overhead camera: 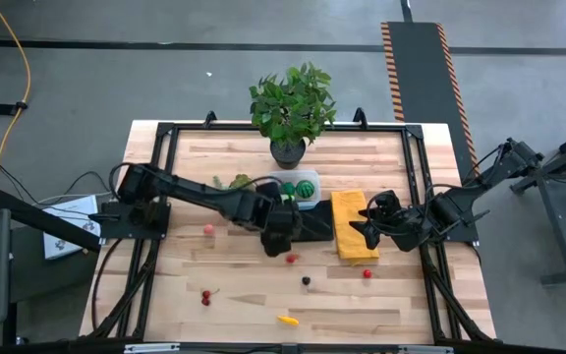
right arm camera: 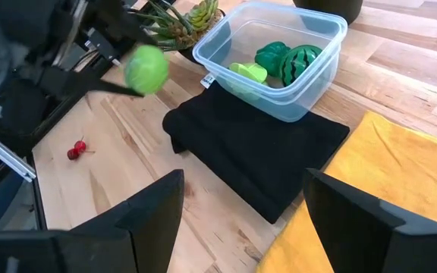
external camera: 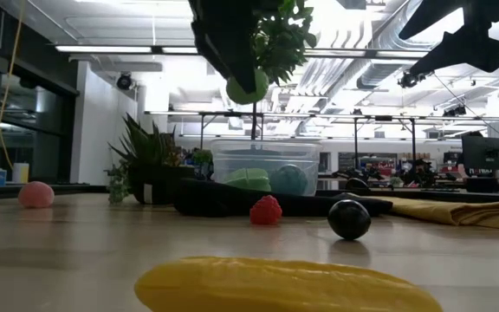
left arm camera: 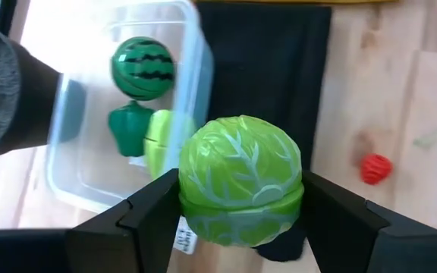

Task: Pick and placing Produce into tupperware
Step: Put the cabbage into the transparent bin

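Note:
My left gripper (left arm camera: 240,203) is shut on a light green toy cabbage (left arm camera: 240,176) and hangs above the black cloth (overhead camera: 314,226), just near of the tupperware (overhead camera: 298,187). The clear tupperware (left arm camera: 74,163) rests on the table just beyond the cloth and holds a striped watermelon ball (left arm camera: 143,68), a dark green pepper (left arm camera: 130,129) and a light green piece (left arm camera: 160,136). My right gripper (right arm camera: 237,208) is open and touches nothing; it hovers over the yellow cloth (overhead camera: 352,226). Loose produce lies on the table: a strawberry (external camera: 266,210), a dark ball (external camera: 349,218) and a yellow piece (external camera: 284,286). My left gripper pinches the cabbage between its two fingers, one pad on each side at the ball's middle seam (left arm camera: 192,199). The fingers come from above, pointing down. The cabbage (external camera: 248,87) is lifted clear of the table and the cloth.
A big leafy potted plant (overhead camera: 291,108) stands at the far edge behind the tupperware. A small spiky plant (external camera: 150,165) sits left of the box. A pink piece (overhead camera: 207,229), cherries (overhead camera: 205,296) and a red berry (overhead camera: 367,273) lie on the wooden table (overhead camera: 224,275).

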`<state>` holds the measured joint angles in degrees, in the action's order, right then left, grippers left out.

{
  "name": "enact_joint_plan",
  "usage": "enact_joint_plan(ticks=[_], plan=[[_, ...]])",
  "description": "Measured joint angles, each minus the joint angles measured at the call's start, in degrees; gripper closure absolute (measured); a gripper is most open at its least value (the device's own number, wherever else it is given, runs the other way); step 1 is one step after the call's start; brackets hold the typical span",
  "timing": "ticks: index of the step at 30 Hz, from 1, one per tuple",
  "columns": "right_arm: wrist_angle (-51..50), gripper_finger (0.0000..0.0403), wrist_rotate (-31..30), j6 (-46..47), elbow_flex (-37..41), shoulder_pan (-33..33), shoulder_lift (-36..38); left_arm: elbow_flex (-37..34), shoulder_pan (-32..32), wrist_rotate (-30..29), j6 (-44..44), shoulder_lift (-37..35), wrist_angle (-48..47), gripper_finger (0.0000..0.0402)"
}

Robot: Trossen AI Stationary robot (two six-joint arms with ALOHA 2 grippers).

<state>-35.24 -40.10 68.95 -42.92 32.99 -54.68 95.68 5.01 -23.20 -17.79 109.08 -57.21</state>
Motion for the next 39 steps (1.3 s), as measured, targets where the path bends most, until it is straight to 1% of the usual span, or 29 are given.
enact_joint_plan(ticks=[9, 17, 29, 39], plan=[[0.0, 0.0142, 0.0, 0.0, 0.0, 0.0, 0.0, 0.0, -5.0, -0.8, 1.1, 0.0, 0.0, 0.0173], [0.0, 0.0142, 0.0, 0.0, 0.0, 0.0, 0.0, 0.0, -8.2, -1.5, 1.1, 0.0, 0.4, 0.0173], [0.0, 0.0142, 0.0, 0.0, 0.0, 0.0, 0.0, 0.0, -9.2, -1.9, 1.9, 0.0, 2.4, 0.0172], [0.3, 0.0142, 0.0, 0.5, 0.0, 0.0, 0.0, 0.0, -9.2, -6.1, 2.4, 0.1, 5.0, 0.0174]])
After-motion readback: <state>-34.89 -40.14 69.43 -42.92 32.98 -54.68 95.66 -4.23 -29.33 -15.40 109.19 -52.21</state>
